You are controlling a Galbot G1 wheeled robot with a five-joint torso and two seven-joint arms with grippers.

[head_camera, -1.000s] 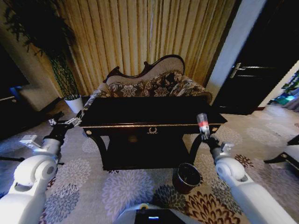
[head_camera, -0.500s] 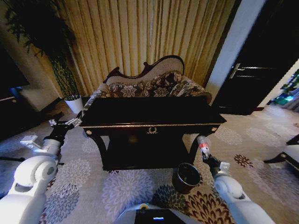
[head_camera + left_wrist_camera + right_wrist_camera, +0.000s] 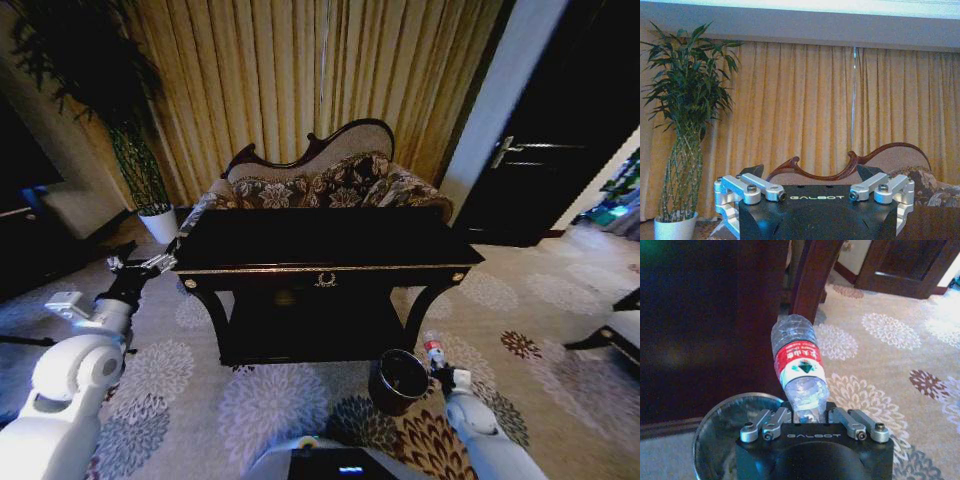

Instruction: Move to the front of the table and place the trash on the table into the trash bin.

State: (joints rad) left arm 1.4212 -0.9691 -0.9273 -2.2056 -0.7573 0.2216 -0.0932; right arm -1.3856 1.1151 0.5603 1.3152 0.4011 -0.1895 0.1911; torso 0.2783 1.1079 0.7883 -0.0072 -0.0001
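the right gripper (image 3: 812, 421) is low, near the floor, just beside the trash bin (image 3: 398, 380), and its fingers are pinching the clear plastic bottle (image 3: 799, 363) at the lower end. in the right wrist view the bottle with its red and white label stands out past the fingers, slightly tilted, and the round rim of the bin (image 3: 715, 425) lies close under the gripper, a little to one side. in the head view the bottle (image 3: 434, 352) is next to the bin, at the side of its rim, not inside it. the bin stands on the flowered carpet (image 3: 270, 400) in front of the dark table (image 3: 320, 240). the left gripper (image 3: 152, 262) is held near the left corner of the table with its fingers spread and holding nothing.
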